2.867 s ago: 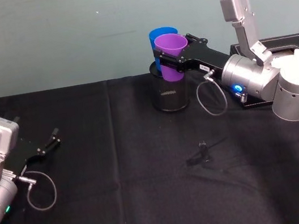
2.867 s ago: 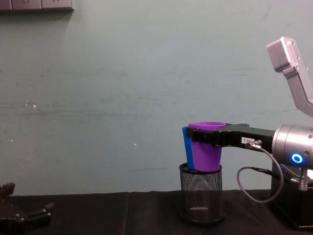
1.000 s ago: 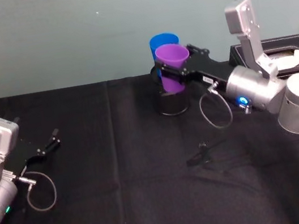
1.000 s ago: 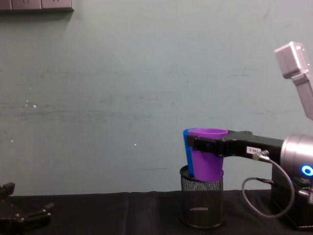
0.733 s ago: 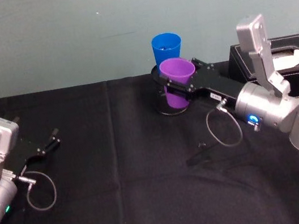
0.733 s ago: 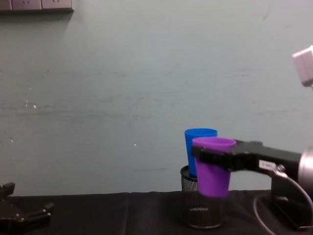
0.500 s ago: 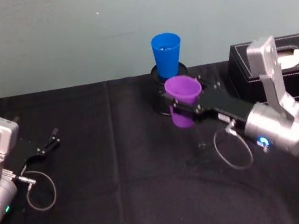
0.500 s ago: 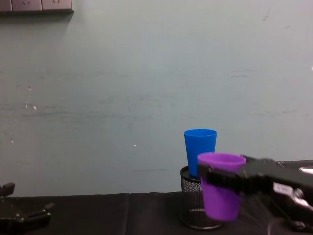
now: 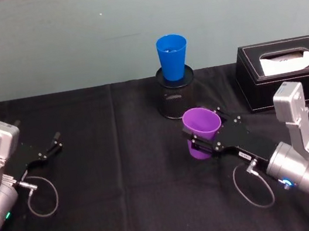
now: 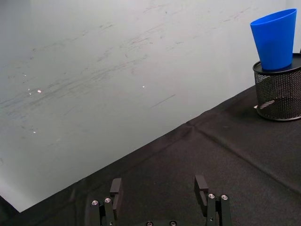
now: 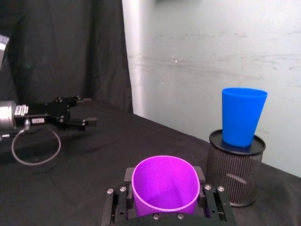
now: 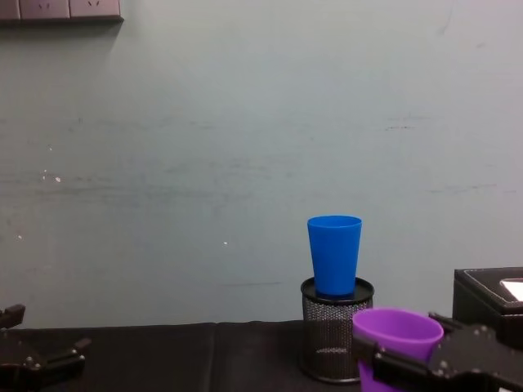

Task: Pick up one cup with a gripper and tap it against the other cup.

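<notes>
I work in what looks like a robotics lab set up for recording, not a home or a shop. My bench [image 9: 129, 214] is draped wall to wall in plain black cloth [image 11: 94, 141], creased down the middle, with nothing decorative on it. Behind it stands a bare, pale green wall [image 12: 204, 147], scuffed and scratched, with the lower edge of a grey socket plate [image 12: 61, 10] at its top corner. A black curtain [image 11: 61, 47] hangs at one side. The few objects are office props: a black wire-mesh pen holder [image 9: 176, 97] and a black leatherette tissue box [image 9: 284, 73] with a white tissue showing.
</notes>
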Controlling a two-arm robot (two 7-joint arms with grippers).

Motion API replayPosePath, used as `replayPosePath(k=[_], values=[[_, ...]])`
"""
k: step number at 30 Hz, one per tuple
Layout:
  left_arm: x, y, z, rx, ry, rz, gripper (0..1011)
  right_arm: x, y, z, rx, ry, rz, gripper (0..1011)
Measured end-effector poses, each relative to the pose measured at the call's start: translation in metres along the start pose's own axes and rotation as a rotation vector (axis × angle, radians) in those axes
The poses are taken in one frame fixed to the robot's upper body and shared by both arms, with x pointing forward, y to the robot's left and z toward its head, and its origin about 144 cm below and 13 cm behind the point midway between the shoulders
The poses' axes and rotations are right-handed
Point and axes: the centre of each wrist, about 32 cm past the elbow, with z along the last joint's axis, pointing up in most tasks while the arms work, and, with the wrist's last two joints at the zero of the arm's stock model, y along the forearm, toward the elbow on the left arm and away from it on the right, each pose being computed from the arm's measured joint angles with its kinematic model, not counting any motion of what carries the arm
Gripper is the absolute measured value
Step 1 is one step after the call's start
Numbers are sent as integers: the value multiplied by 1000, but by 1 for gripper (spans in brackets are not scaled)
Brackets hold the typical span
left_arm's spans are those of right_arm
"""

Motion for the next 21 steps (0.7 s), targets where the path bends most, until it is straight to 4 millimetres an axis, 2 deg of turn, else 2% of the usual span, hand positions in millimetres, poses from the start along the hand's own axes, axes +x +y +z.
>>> replayPosePath(k=[11,21], values=[[0,0,0,0,0,0,1000,-8,0,-25,-3,-7,5,734],[0,0,0,0,0,0,1000,-9,5,-35,-5,-7,2,735]])
